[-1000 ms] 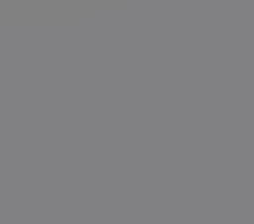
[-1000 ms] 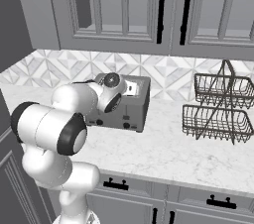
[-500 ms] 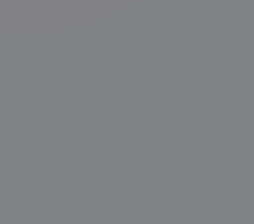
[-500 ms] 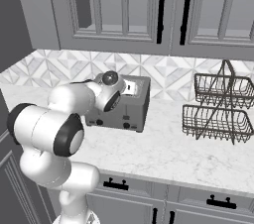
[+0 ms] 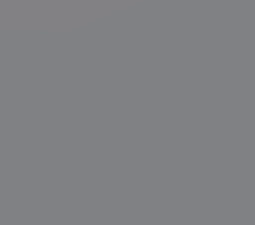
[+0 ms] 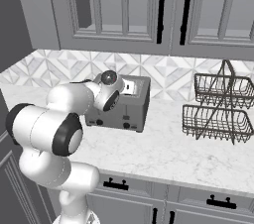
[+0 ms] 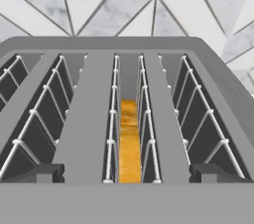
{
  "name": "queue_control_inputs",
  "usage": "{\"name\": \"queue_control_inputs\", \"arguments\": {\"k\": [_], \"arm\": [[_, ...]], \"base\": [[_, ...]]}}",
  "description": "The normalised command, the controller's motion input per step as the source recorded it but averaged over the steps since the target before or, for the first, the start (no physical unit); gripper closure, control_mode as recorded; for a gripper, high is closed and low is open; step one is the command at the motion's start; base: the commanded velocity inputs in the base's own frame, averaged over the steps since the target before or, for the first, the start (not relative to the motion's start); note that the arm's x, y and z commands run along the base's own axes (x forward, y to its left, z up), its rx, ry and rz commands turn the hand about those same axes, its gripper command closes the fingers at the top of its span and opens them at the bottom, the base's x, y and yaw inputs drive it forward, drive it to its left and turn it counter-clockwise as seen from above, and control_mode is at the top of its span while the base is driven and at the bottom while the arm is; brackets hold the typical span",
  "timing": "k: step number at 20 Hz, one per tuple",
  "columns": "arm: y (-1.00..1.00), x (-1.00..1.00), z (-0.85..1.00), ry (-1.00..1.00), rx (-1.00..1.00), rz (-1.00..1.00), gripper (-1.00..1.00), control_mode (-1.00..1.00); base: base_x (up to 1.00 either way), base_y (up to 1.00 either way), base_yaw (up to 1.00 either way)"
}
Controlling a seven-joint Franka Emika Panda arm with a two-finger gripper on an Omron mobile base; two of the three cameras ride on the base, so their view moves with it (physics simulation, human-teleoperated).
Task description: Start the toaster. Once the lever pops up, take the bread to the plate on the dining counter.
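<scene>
Hand view looks straight down along the tool (image 7: pixel 127 178), whose two dark fingertips (image 7: pixel 42 172) stand spread as wide as they go, one at each lower corner, gripping nothing and touching nothing. Between and just beyond them lies the top of the toaster (image 7: pixel 84 119), its slots lined with wire guides, and down in the middle slot sits the bread (image 7: pixel 129 143), golden-brown on its upper edge and sunk well below the rim. Past the toaster rises a wall of white triangular tiles (image 7: pixel 124 10). From the right base view, the white arm bends over the grey toaster (image 6: pixel 130 111) on the marble bench (image 6: pixel 163 151), with a two-tier wire basket (image 6: pixel 218 109) well off to the side and grey cabinets (image 6: pixel 129 10) above. I judge the step in hand is waiting for the toaster's lever to pop up; only then must the tool descend over the middle slot, straddle the slice and pinch its edge. The lever itself I cannot make out.
</scene>
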Motion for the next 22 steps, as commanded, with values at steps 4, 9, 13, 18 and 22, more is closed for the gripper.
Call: {"name": "queue_control_inputs", "arguments": {"k": [4, 9, 13, 18, 22], "arm": [[0.00, 0.00, 0.00, 0.00, 0.00, 0.00, -1.00, -1.00], [0.00, 0.00, 0.00, 0.00, 0.00, 0.00, -1.00, -1.00], [0.00, 0.00, 0.00, 0.00, 0.00, 0.00, -1.00, -1.00], [0.00, 0.00, 0.00, 0.00, 0.00, 0.00, -1.00, -1.00], [0.00, 0.00, 0.00, 0.00, 0.00, 0.00, -1.00, -1.00]], "base": [[0.00, 0.00, 0.00], [0.00, 0.00, 0.00], [0.00, 0.00, 0.00], [0.00, 0.00, 0.00], [0.00, 0.00, 0.00]]}}
